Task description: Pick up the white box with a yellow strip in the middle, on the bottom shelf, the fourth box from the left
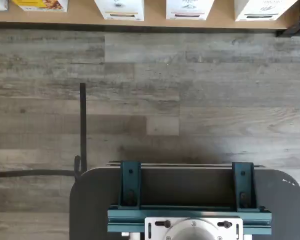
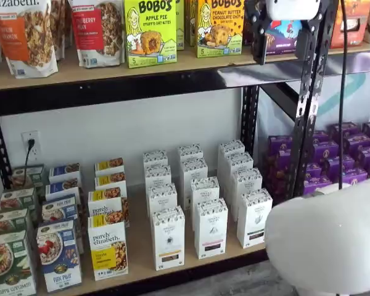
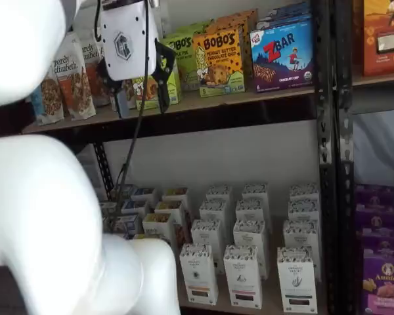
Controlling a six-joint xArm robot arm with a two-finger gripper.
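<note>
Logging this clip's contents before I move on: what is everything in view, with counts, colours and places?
white box: one, white with tan strip, front of bottom shelf
like cartons: many, white, in rows behind and beside it
purely elizabeth box: one in front, white with yellow label, beside the white box
Bobo's boxes: several, green and yellow, upper board
granola bags: several, upper board
purple boxes: many, next bay
gripper: one, white body, black jaws open, level with upper board
</note>
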